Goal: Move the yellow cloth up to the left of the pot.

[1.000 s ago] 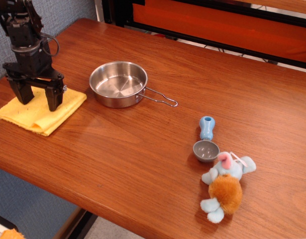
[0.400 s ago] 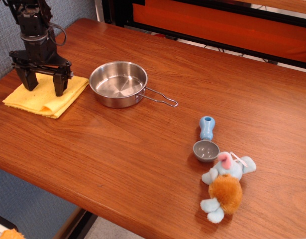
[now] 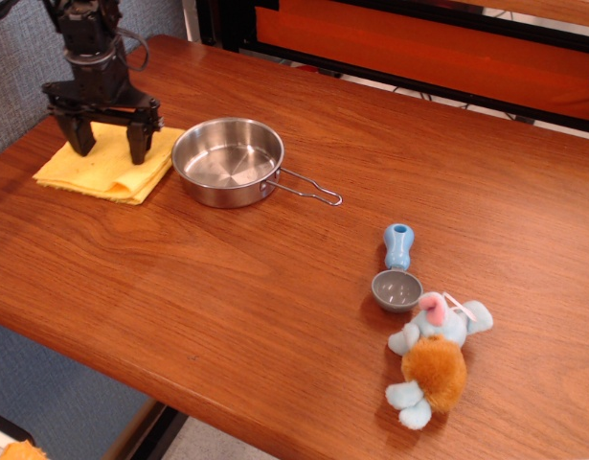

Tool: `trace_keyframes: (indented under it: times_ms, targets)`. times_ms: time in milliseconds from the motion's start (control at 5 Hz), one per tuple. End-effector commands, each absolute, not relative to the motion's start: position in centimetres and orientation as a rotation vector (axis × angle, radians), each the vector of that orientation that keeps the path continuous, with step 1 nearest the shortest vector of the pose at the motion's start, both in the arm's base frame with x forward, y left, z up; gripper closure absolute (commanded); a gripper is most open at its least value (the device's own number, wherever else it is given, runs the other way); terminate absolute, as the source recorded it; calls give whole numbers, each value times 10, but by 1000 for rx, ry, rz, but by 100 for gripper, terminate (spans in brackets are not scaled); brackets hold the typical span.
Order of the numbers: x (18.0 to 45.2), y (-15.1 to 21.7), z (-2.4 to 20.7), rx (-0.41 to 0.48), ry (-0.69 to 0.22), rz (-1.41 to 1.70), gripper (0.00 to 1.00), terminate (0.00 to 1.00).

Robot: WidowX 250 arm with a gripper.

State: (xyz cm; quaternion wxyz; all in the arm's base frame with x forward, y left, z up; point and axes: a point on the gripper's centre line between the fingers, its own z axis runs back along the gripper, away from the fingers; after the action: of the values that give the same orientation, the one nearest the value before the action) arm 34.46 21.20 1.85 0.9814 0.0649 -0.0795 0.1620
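The yellow cloth (image 3: 79, 171) lies folded on the wooden table, right beside the left rim of the pot (image 3: 227, 158). The pot is a shallow steel pan whose wire handle (image 3: 309, 191) points right. My gripper (image 3: 110, 146) stands upright over the cloth. Its two black fingers (image 3: 139, 144) are spread wide apart and their tips rest on the cloth's top. No fold shows between the fingers.
A small grey scoop with a blue handle and an orange-and-blue plush toy (image 3: 432, 359) sit at the right front. The table's left edge (image 3: 16, 144) is close to the cloth. A grey wall panel stands behind the arm.
The gripper has moved up and to the right, and the yellow cloth has slid along under it, staying close to the pot's left rim.
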Motion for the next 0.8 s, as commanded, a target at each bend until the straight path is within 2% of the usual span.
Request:
trace_keyframes:
  times_ms: [0, 400, 600]
  targets:
    - [376, 212, 31, 179, -210, 334, 0, 0]
    - [386, 210, 38, 200, -235, 321, 0, 0]
    - [381, 214, 51, 219, -245, 340, 0, 0]
